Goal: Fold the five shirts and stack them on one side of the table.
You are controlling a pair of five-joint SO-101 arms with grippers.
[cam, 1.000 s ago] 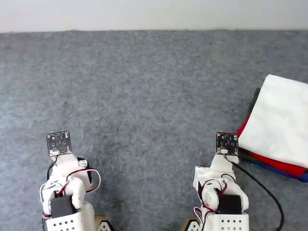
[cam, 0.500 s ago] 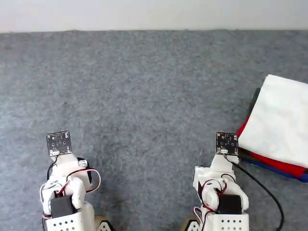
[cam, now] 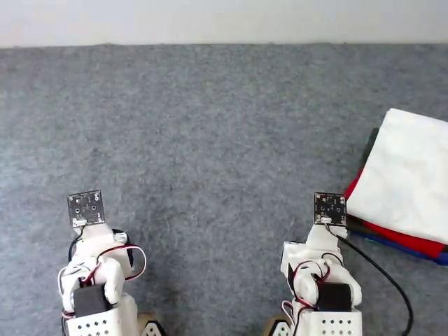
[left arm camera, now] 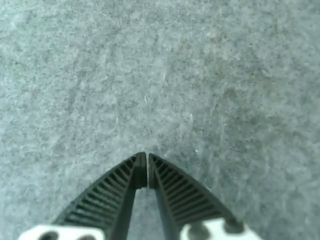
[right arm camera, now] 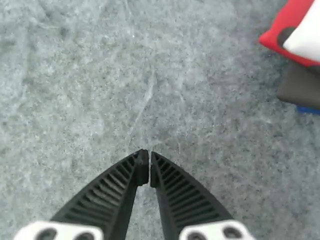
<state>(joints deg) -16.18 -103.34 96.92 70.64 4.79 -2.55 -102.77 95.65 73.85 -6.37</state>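
A stack of folded shirts [cam: 409, 189] lies at the table's right side, a white one on top, with red, dark and blue layers below it. The stack's corner [right arm camera: 295, 35] also appears in the right wrist view. My right gripper [right arm camera: 149, 161] is shut and empty over bare grey felt, just left of the stack. My left gripper [left arm camera: 147, 162] is shut too, holding nothing, above the felt. Both arms sit folded back at the table's near edge, the left arm [cam: 94, 269] and the right arm [cam: 322, 269].
Grey felt [cam: 210, 140] covers the whole table. A pale wall strip [cam: 224, 21] runs along the far edge. A black cable [cam: 381, 273] trails from the right arm toward the near right corner.
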